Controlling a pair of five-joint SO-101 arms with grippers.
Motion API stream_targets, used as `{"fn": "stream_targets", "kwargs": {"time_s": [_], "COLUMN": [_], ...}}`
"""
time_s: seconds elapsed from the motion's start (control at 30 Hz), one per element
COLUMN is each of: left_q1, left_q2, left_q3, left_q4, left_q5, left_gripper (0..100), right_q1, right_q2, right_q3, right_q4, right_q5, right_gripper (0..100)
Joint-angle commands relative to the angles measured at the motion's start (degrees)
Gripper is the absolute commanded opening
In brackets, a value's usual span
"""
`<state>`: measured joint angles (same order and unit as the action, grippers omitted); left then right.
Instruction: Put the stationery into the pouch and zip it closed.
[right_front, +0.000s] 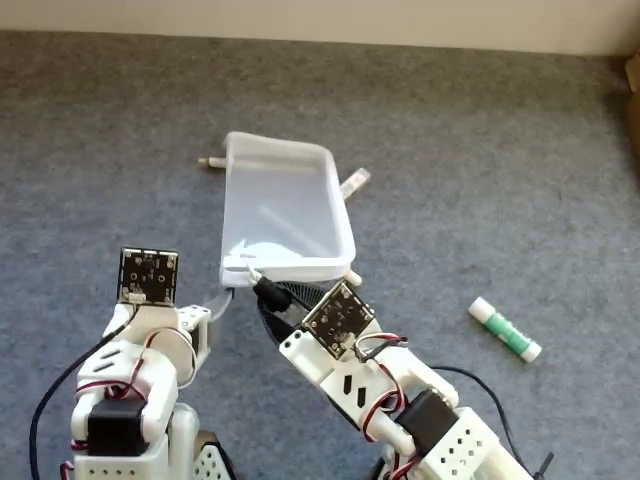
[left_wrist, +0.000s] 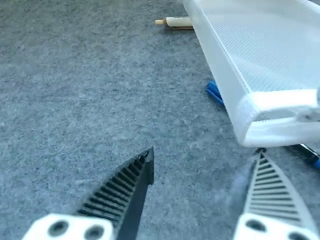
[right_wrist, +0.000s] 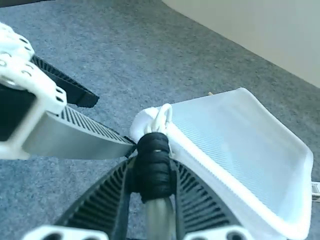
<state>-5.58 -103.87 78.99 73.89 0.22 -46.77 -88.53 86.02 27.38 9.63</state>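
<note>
The translucent white pouch (right_front: 280, 205) (left_wrist: 260, 60) (right_wrist: 240, 145) lies in the middle of the grey carpet. My right gripper (right_front: 272, 302) (right_wrist: 153, 172) is at its near corner, shut on the black zipper pull cord (right_wrist: 155, 147). My left gripper (right_front: 222, 300) (left_wrist: 205, 172) (right_wrist: 112, 122) stands open just beside that corner, nothing between its fingers. A green and white glue stick (right_front: 505, 328) lies off to the right. A beige-tipped pen (right_front: 212, 161) (left_wrist: 174, 21) pokes out at the pouch's far left. Another pen (right_front: 355, 183) shows at its right side. Something blue (left_wrist: 215, 93) lies under the pouch.
A pale wall strip (right_front: 320, 20) borders the far edge of the grey carpet (right_front: 120, 130). Open carpet lies to the left and far right of the pouch. Both arm bases crowd the near edge.
</note>
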Motion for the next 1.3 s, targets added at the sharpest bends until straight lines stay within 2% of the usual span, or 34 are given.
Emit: {"fn": "stream_targets", "kwargs": {"time_s": [0.0,0.27,0.5,0.73,0.93,1.13,1.27], "left_q1": [2.1,1.9,1.7,1.6,-2.1,-2.2,-2.1], "left_q2": [-0.4,-0.4,-0.4,-0.4,-0.4,-0.4,-0.4], "left_q3": [-6.5,-6.5,1.2,5.1,10.7,15.2,15.1], "left_q4": [2.3,2.3,-7.6,-13.5,-21.7,-26.9,-27.5], "left_q5": [0.6,0.6,0.6,0.6,0.6,0.5,0.4], "left_gripper": [29,29,29,28,28,28,21], "right_q1": [0.7,0.7,0.7,0.7,0.7,0.7,0.7], "right_q2": [-0.7,-0.7,-1.0,-1.0,-1.1,-1.1,-1.1], "right_q3": [-0.9,-0.9,-0.9,-0.9,-0.9,-0.9,-0.9], "right_q4": [0.3,0.4,1.9,1.9,1.9,1.9,1.9], "right_q5": [0.8,0.6,0.5,0.5,0.5,0.5,0.7], "right_gripper": [0.5,0.5,0.5,0.5,0.5,0.5,0.5]}}
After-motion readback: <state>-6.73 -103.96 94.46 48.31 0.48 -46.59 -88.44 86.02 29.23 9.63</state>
